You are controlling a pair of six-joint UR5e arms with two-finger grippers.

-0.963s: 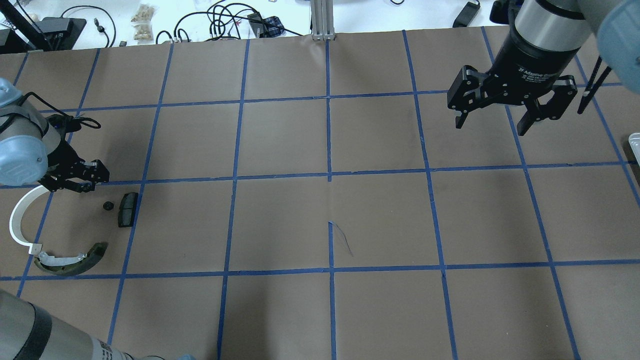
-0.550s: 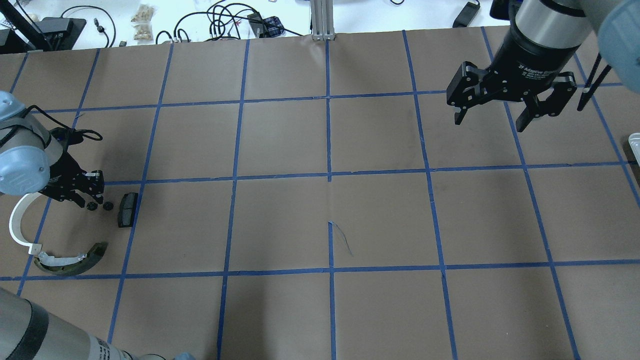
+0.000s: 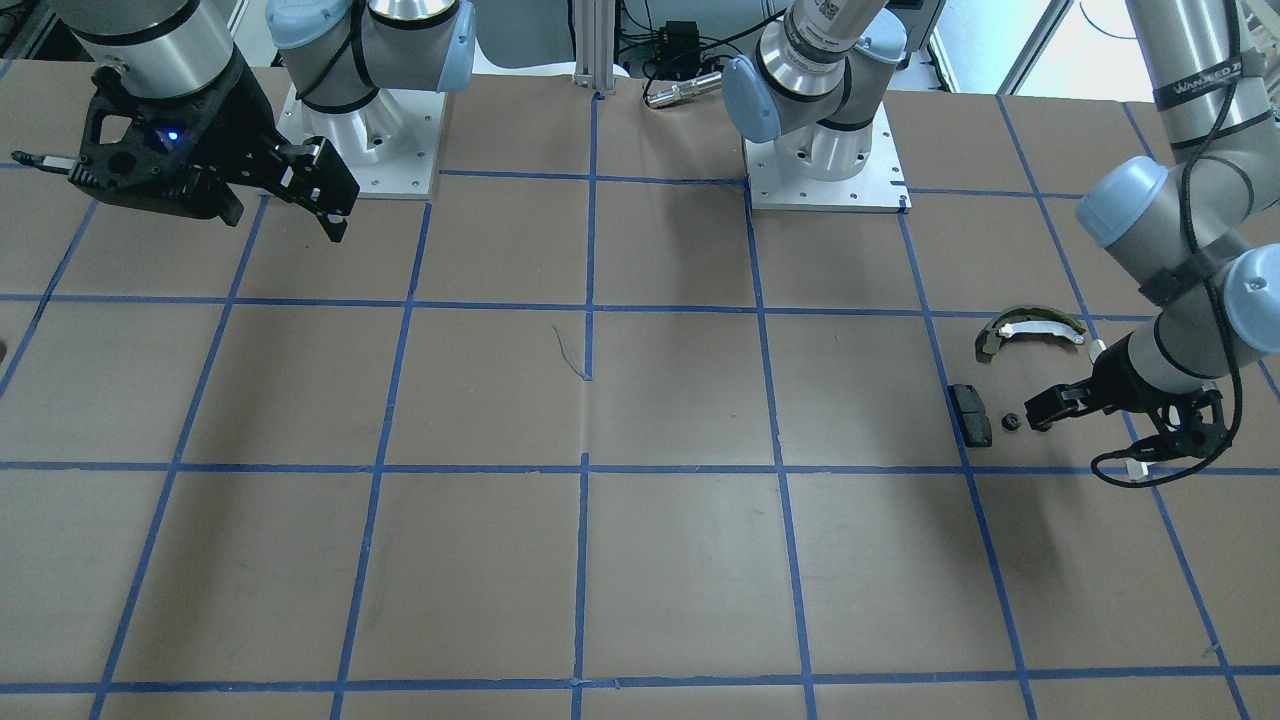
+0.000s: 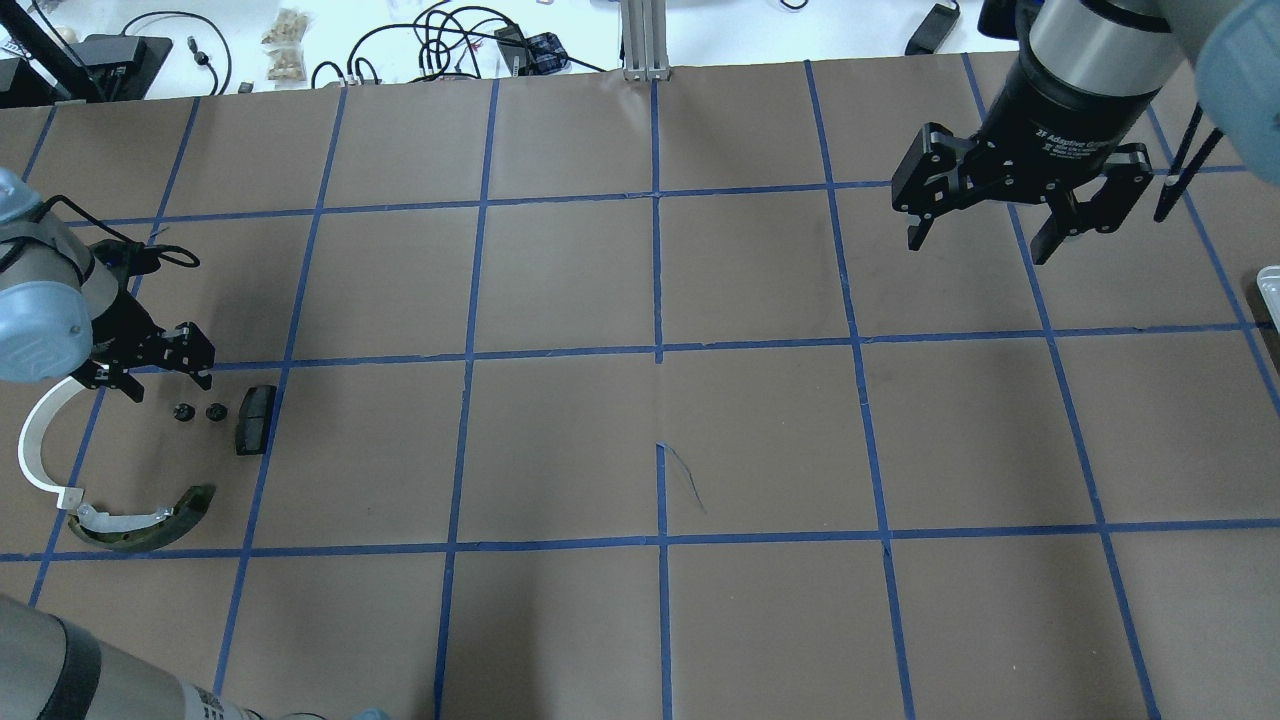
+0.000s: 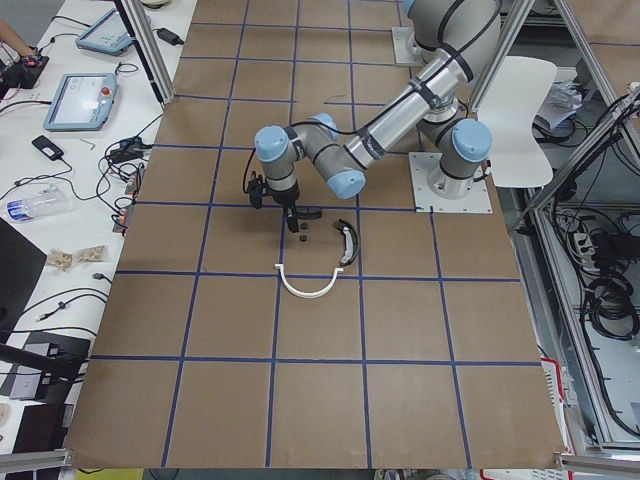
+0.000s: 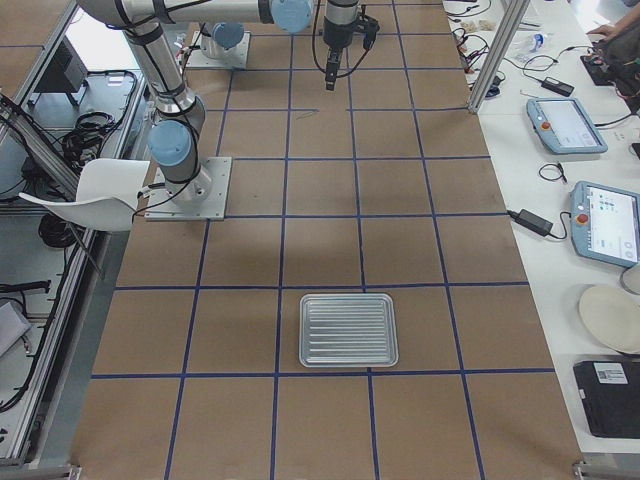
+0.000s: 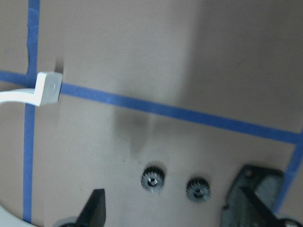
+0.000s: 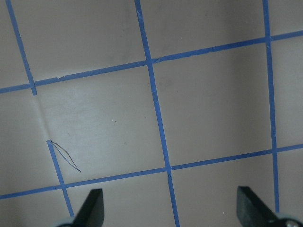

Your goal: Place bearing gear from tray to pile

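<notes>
Two small black bearing gears (image 4: 182, 411) (image 4: 214, 411) lie side by side in the pile, left of the flat black pad (image 4: 255, 419). The wrist view shows both gears (image 7: 153, 178) (image 7: 198, 188) and the pad (image 7: 255, 189). A white half-ring band (image 4: 35, 440) and an olive curved shoe (image 4: 140, 520) lie nearby. My left gripper (image 4: 150, 370) hovers just behind the gears, open and empty (image 7: 170, 208). The ribbed metal tray (image 6: 348, 330) holds nothing. My right gripper (image 4: 985, 235) hangs open over the far right of the table (image 8: 173, 208).
The table is brown paper with a blue tape grid. Cables and small items lie along the far edge (image 4: 440, 40). Only a corner of the tray's rim (image 4: 1270, 280) shows at the right edge of the overhead view. Two arm bases (image 3: 360, 150) (image 3: 825, 160) stand on the robot's side.
My left gripper came down beside the first gear, let go of a second gear there, and has pulled back open. The right gripper barely shifted.
</notes>
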